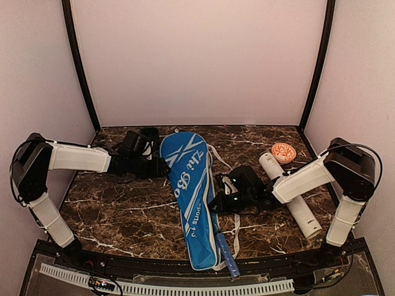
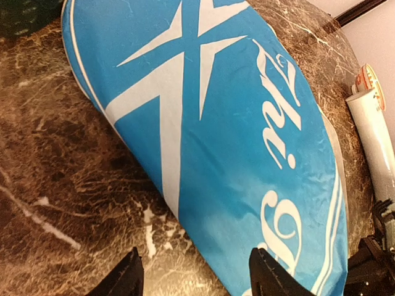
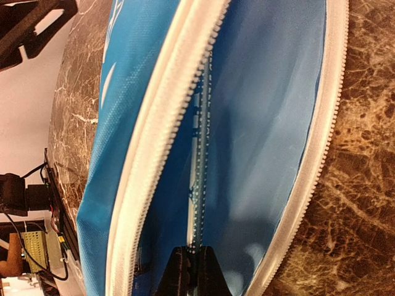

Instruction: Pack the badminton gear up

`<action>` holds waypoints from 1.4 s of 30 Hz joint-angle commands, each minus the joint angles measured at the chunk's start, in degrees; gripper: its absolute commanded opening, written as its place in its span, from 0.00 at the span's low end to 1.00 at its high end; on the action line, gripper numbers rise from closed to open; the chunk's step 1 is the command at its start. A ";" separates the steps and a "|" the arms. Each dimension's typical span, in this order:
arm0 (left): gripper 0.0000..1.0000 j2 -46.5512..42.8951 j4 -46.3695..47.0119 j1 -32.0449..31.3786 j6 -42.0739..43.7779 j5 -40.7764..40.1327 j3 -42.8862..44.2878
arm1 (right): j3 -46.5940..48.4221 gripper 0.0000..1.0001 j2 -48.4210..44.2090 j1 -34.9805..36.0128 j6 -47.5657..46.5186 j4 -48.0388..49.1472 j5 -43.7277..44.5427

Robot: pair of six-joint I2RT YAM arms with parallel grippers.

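Lying lengthwise down the middle of the counter [image 1: 123,216], the blue racket bag [image 1: 185,197] has its zipper [image 3: 157,123] parted along the right edge. A blue racket handle [image 1: 227,258] pokes out at the near end. The long white tube [image 1: 290,197] lies apart to the right, outside the bag.

The left hand [image 2: 197,271] is released: its fingers [image 2: 264,274] stand apart, straddling the bag's left edge near the far end with nothing pinched. The right hand [image 3: 192,265] is clenched at the open seam, its tips meeting on a thin ribbed strip inside the mouth. Whether that strip is a racket rim or zipper tape I cannot tell.

The bag looks like thin, slick fabric: light, floppy, likely to slide on the polished stone and to sag shut unless one lip is lifted. The best hold is probably the stiffer zipper tape, not the flat panel. The tube seems rigid, light and smooth, so prone to roll; taking it across its middle should keep it level going in.
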 commanded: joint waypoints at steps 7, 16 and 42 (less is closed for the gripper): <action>0.59 16.48 11.46 0.34 0.59 12.13 9.51 | -1.58 0.00 0.83 2.20 1.48 8.59 -3.01; 0.61 21.61 10.43 0.10 4.93 19.13 13.24 | 0.08 0.00 -1.97 2.35 -2.29 2.91 1.30; 0.63 25.79 2.15 1.74 8.97 17.12 18.74 | 7.64 0.55 -3.81 -6.43 -14.10 -10.85 -3.04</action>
